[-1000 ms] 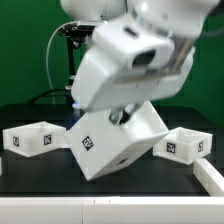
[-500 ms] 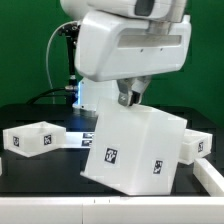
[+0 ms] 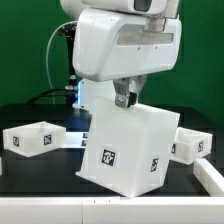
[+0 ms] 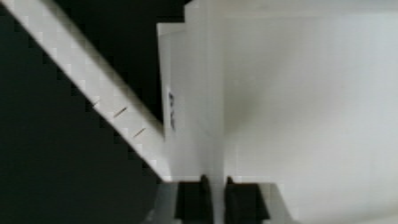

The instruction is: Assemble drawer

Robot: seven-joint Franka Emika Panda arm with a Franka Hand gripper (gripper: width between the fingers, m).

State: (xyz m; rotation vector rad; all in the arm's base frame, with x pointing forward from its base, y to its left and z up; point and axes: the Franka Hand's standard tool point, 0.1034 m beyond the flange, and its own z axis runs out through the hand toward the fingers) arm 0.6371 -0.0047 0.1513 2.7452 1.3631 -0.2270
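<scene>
The large white cube-like casing (image 3: pixel 128 145) of the drawer hangs tilted in the middle of the exterior view, one lower corner near the black table, with square tags on two faces. My gripper (image 3: pixel 126 99) is shut on its top wall and holds it. In the wrist view the casing's white wall (image 4: pixel 285 90) fills most of the picture, and a thin wall edge sits between my dark fingers (image 4: pixel 182 200). One small white tray (image 3: pixel 33 138) stands at the exterior view's left. The other tray (image 3: pixel 190 142) stands at the right, partly hidden behind the casing.
The black table (image 3: pixel 40 172) has a white raised border along its front (image 3: pixel 100 210) and right side. A black stand with cables (image 3: pixel 66 60) rises at the back. A green wall lies behind.
The casing has turned in my grip from a steep diamond tilt to nearer upright. Over the last half second it shifted slightly toward the exterior view's left.
</scene>
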